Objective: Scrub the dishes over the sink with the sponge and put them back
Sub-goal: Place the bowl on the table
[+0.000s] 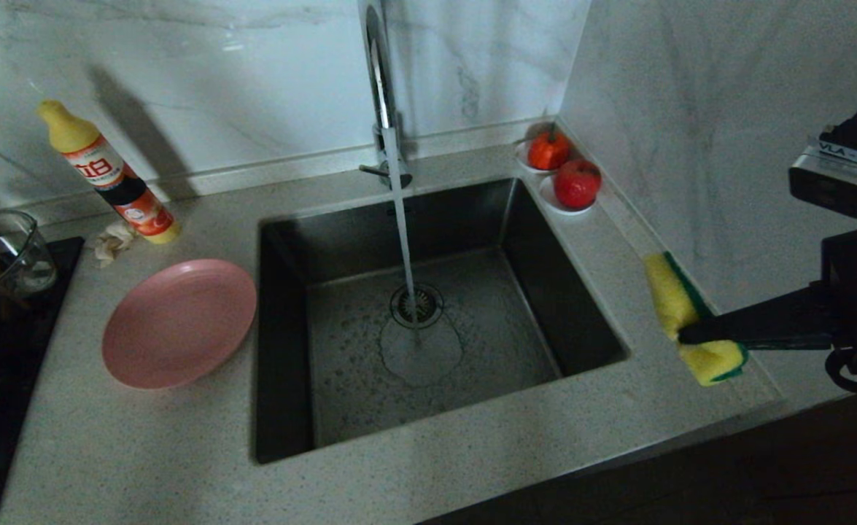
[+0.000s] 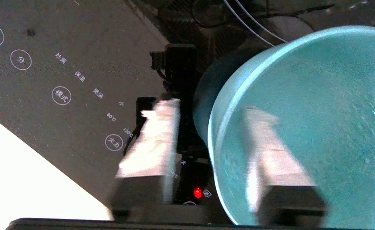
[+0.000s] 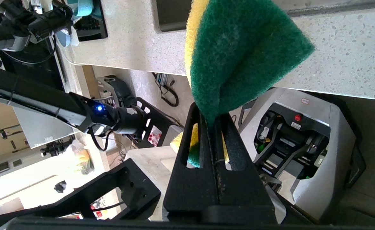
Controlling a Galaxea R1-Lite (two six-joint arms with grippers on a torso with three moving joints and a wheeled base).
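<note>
Left gripper (image 2: 211, 134) jaws parted, straddling the teal bowl's (image 2: 302, 127) rim, one finger inside, one outside, over the black cooktop (image 2: 63, 80). Right gripper (image 3: 211, 124) clamped on the sponge (image 3: 238, 54), right of the sink (image 1: 413, 321).

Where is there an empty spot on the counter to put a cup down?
The front strip of counter between the pink plate and the counter's front edge is bare. So is the stretch between the sink and the sponge. The back left is crowded by the bottle and a crumpled scrap; the back right corner holds fruit saucers.
</note>
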